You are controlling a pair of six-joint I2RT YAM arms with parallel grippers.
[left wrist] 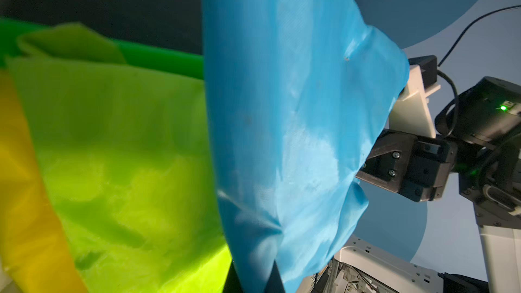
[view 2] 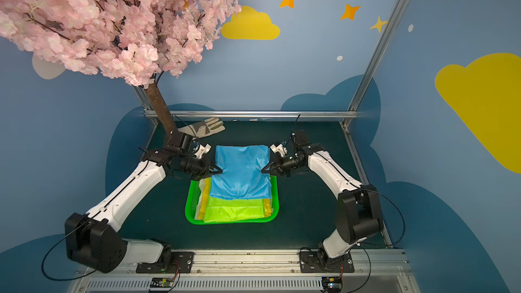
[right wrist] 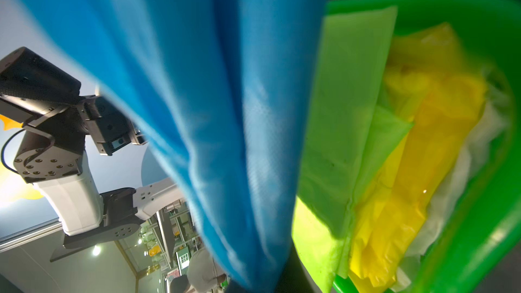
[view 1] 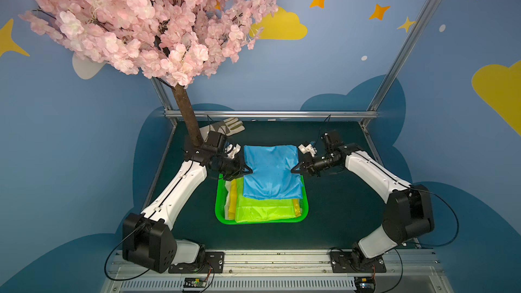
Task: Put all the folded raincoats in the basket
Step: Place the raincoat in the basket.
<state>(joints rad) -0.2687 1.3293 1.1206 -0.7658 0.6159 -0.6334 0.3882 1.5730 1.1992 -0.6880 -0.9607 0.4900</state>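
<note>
My left hand and my right hand are both clenched on a folded sky-blue raincoat of thin, glossy fabric. Each hand grips one side edge, about halfway along. The black fingertips point toward each other, and the cloth puckers into creases where each hand pinches it. Both top views show the same grip: left hand, right hand, sky-blue raincoat spread between them.

The sky-blue raincoat is over the far end of a bright green rectangular plastic basket with mesh sides and a flared rim. The basket stands in the middle of the dark green bench. In both top views the raincoat's nearer half covers the far half of the basket, and its farther half reaches past the far rim. In the left wrist view the sky-blue raincoat hangs as a loose sheet in front of the basket. In the right wrist view the sky-blue raincoat drapes beside the basket. Whether its lower edge touches what lies in the basket, I cannot tell.

Inside the basket is a stack of folded thin sheets. A lime-green sheet lies on top, a yellow sheet shows under it along my left side, and a white sheet lies lowest.

At the far left corner of the bench, a pale work glove lies beside the brown trunk of a pink-blossomed artificial tree.
</note>
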